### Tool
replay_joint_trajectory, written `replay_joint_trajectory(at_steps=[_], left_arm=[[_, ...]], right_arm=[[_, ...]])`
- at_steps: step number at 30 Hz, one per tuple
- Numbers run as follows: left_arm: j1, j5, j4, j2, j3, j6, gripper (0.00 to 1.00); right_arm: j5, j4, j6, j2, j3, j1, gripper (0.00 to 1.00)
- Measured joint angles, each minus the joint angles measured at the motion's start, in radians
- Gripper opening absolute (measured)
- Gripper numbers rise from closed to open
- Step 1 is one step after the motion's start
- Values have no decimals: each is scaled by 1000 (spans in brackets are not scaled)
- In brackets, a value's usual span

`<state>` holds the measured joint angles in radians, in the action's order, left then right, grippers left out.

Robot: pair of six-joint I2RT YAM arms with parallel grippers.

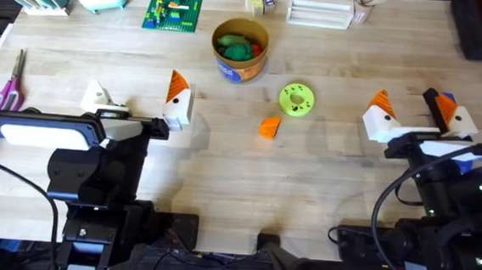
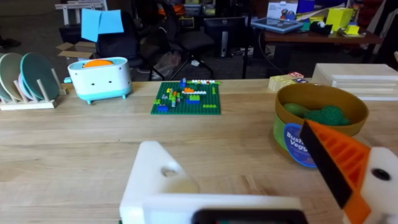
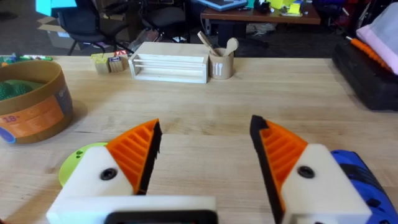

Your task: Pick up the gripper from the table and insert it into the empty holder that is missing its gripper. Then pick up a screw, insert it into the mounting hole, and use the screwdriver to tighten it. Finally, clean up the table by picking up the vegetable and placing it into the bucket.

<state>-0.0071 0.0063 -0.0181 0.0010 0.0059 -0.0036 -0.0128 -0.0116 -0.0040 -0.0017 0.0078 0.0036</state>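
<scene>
orange gripper wedge: lies loose on the table, mid-field, just at 7 o'clock of the green disc, well apart from both arms. Looks light, rigid plastic; the ribbed face should give friction, the smooth tapered sides may squirt out. My call: pinch across the flat parallel sides, low, not on the taper.
holder: bare white finger on the left gripper, the outer one; its partner carries an orange pad. Stiff block, nothing to grasp, it is the socket.
mounting hole: dark round hole in the side of the bare finger, seen in the left wrist view. Small target, so alignment matters.
left gripper: jaws spread wide, holding nothing.
right gripper: jaws apart, empty, both orange pads on; a blue object sits right against its outer finger, probably the screwdriver, can't confirm.
screwdriver: if so, thick rigid barrel, likely heavier than the rest; grip mid-barrel.
screw: can't make one out.
bucket: at 11 o'clock of the wedge, upright, green vegetable items already inside. Thin-walled and light, so it could tip if bumped.
stage: judging by the loose wedge, the insert is not started.
</scene>
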Motion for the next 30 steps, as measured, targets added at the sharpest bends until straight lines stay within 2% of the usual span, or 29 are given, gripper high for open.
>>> replay_joint_trajectory(at_steps=[14,17,22,27,30], left_arm=[[0,-3,-21,0,6,-5,993],[0,-19,-166,4,70,-27,993],[0,-76,-426,88,320,-51,992],[0,-163,-756,303,618,-107,990],[0,-203,-874,473,735,-160,990]], right_arm=[[7,-29,2,2,12,0,882],[15,-166,9,29,89,0,882],[20,-375,-2,187,334,0,882],[27,-534,-11,402,609,0,882],[30,-604,-15,516,729,0,882]])
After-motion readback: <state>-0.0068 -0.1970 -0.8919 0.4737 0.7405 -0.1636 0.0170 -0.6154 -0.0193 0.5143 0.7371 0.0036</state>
